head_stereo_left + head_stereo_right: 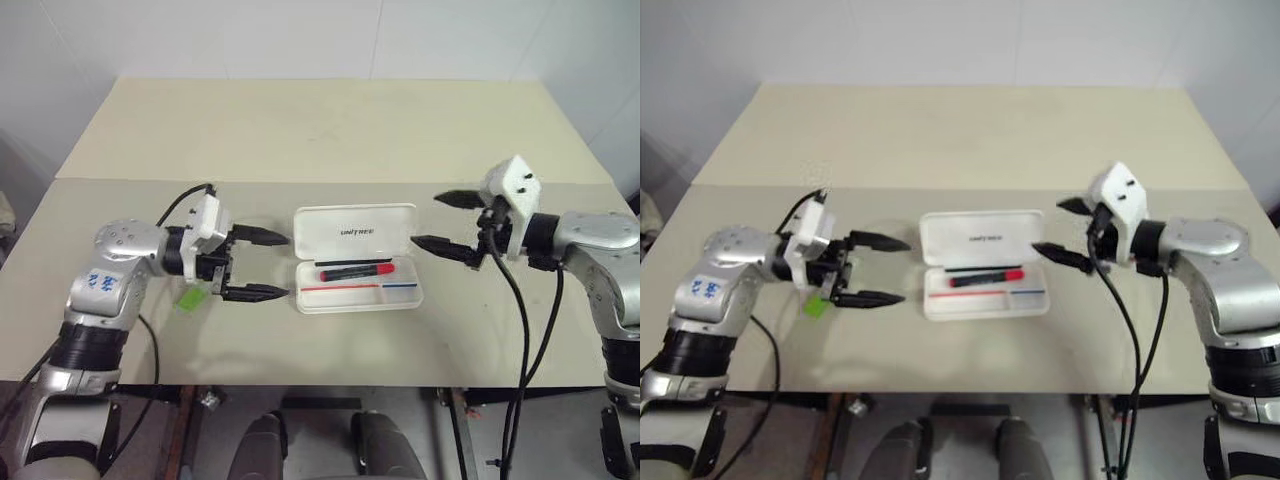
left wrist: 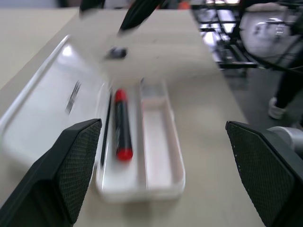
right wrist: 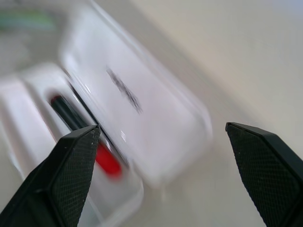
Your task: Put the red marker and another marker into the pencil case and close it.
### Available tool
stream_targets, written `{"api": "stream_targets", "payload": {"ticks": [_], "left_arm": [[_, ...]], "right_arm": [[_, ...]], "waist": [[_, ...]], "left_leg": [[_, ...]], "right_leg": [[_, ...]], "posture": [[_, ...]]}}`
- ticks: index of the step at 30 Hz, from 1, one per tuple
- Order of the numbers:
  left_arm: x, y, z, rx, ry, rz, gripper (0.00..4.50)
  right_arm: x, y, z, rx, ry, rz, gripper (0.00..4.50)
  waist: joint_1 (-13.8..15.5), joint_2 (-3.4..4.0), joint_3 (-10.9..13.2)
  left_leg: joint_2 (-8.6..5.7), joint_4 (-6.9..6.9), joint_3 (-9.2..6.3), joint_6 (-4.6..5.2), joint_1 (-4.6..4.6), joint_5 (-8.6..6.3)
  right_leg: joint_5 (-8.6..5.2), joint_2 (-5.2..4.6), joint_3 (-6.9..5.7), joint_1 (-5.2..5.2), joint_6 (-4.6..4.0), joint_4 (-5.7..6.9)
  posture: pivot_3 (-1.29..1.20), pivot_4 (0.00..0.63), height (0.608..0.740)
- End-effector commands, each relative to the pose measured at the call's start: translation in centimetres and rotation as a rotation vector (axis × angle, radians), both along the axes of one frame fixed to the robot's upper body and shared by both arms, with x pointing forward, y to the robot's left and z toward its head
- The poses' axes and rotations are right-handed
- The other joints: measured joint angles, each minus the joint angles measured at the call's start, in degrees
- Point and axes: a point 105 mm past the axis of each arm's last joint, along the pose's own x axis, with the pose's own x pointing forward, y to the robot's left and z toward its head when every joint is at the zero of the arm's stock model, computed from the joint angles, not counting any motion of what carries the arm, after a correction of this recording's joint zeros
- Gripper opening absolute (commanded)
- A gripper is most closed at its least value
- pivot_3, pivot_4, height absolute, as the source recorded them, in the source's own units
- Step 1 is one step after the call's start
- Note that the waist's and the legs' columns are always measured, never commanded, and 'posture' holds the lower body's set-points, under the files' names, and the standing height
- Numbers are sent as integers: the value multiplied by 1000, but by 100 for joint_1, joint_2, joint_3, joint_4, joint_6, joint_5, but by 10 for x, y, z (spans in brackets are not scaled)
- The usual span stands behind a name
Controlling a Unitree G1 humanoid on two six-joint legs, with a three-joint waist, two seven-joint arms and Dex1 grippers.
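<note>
The white pencil case (image 1: 330, 226) lies open in the middle of the table, its lid laid back away from me. The red marker (image 1: 355, 270) lies lengthwise in the case's tray (image 1: 405, 297), also seen as the red marker (image 2: 122, 126). The light-green marker (image 1: 189, 298) rests on the table to the left of the case, partly hidden under my left wrist. My left gripper (image 1: 283, 265) is open, level, just left of the case and pointing at it. My right gripper (image 1: 427, 220) is open too, just right of the lid, with nothing between its fingers.
The beige table (image 1: 300, 130) has a seam running across it behind the case. Black cables (image 1: 520, 330) hang from my right arm over the front edge. Bare tabletop stretches behind and in front of the case.
</note>
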Motion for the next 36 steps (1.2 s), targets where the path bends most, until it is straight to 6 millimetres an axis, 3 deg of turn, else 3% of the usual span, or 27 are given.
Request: {"api": "stream_targets", "payload": {"ticks": [1,9,18,21,28,36], "left_arm": [[4,20,7,51,-56,176,4500],[7,67,-4,200,1,608,4500],[-14,108,-33,259,201,1002,4500],[-21,116,-45,295,248,1061,4500],[-24,112,-63,332,345,1069,4500],[-15,104,-66,324,403,992,4500]], "right_arm": [[-15,7,17,44,-151,148,4484],[-19,27,13,77,-161,337,4484],[-12,45,15,142,-109,469,4484],[-15,53,13,155,-94,502,4484],[-32,62,17,185,-92,582,4484],[-46,65,14,175,-99,596,4484]], "waist": [[2,-3,2],[5,-9,4],[-40,-10,5],[-20,-10,5],[12,-10,5],[43,-9,4]], "left_leg": [[0,1,1,0,0,0],[21,5,1,-1,7,1],[48,2,0,-4,11,0],[47,1,1,-8,11,-3],[47,0,2,-19,11,-8],[40,-1,1,-23,12,-9]], "right_leg": [[1,-3,1,0,1,2],[6,-12,1,5,3,12],[9,15,0,1,-14,14],[8,12,2,1,-14,11],[8,1,-1,1,-19,8],[8,-19,-10,4,-23,3]], "posture": [[0,150,740],[0,150,740],[0,150,740],[0,150,740],[0,150,740],[0,150,740]]}}
